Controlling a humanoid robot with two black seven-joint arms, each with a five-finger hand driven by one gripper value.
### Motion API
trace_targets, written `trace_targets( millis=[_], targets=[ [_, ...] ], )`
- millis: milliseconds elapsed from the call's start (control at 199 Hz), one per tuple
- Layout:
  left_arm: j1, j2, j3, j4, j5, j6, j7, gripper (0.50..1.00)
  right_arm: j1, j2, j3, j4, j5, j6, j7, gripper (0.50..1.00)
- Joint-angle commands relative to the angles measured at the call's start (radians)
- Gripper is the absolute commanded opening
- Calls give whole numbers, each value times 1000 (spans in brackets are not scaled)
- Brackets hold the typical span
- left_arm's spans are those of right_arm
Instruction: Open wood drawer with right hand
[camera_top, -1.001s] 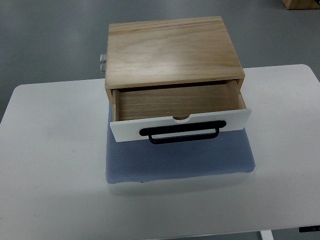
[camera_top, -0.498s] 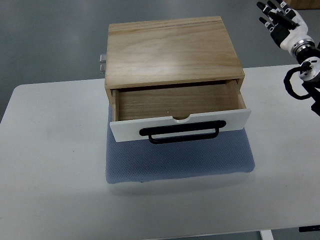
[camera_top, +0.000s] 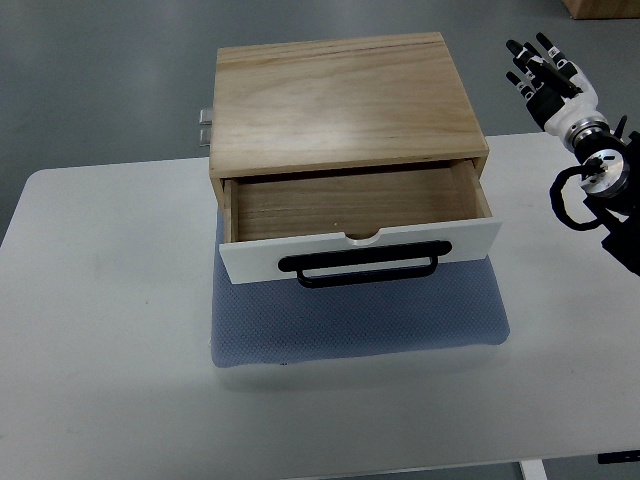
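A wooden box (camera_top: 345, 100) stands on a blue mat (camera_top: 360, 320) on the white table. Its drawer (camera_top: 355, 205) stands pulled out towards me, with a white front (camera_top: 360, 252) and a black handle (camera_top: 360, 267), and it looks empty inside. My right hand (camera_top: 543, 70) comes in from the right edge and hovers above the table's far right corner, well to the right of the box. Its fingers are spread and hold nothing. It is far from the handle. The left arm does not show.
The white table (camera_top: 110, 330) reaches to the picture's lower edge only on the left. A small metal fitting (camera_top: 205, 125) sticks out from the box's left side. A brown box corner (camera_top: 605, 8) shows at the top right on the grey floor.
My right hand came into view at the top right and has since moved down and a little left. The drawer and box have not moved.
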Motion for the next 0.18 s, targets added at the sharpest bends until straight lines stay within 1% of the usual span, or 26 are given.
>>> trace_targets(
  millis=[0,171],
  targets=[
    [0,0,0,0,0,1,-1,1000,-14,20,0,0,0,0,0,944],
    [0,0,0,0,0,1,1,1000,-25,29,-3,2,0,2,1,944]
  ],
)
